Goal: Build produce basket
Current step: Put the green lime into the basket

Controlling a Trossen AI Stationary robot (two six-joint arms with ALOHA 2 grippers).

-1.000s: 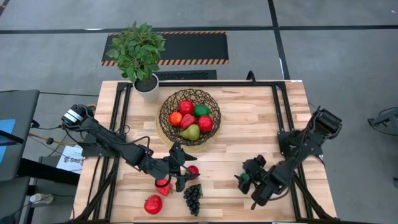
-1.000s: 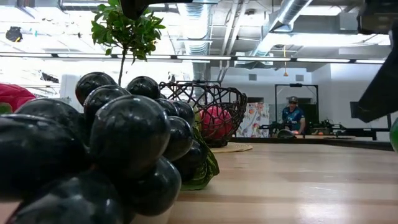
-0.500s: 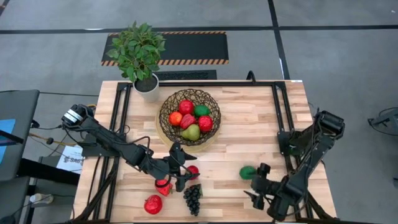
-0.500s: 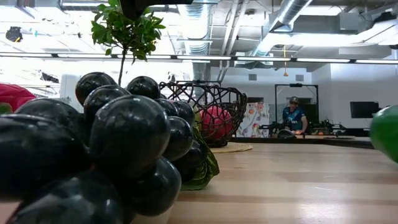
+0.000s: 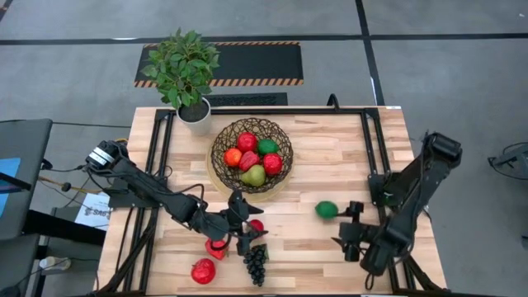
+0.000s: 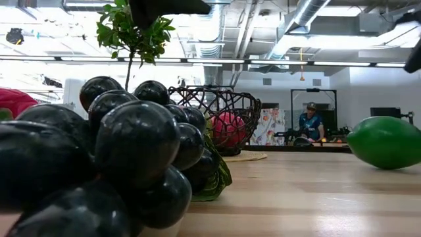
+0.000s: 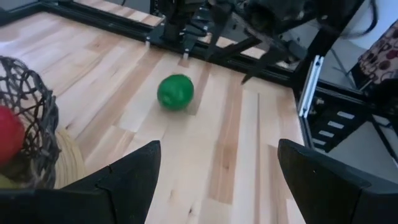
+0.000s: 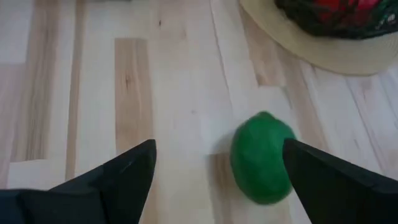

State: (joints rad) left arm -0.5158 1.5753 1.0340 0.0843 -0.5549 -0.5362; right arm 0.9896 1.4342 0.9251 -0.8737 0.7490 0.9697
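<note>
From above, the basket sits at the table's far middle with red, orange, green pieces and a pear already in it. A green lime lies loose on the wood to the right, just beside the right gripper, so the step in hand looks like fetching it; next the gripper must come over it and close. The left gripper hovers near the grape bunch and red pieces at the near edge

At table height the grapes fill the left, the basket stands behind, the lime rests on the right

The left wrist view shows its fingers apart, holding nothing, the lime far ahead

The right wrist view shows wide-spread fingers empty, the lime between them but untouched
</note>
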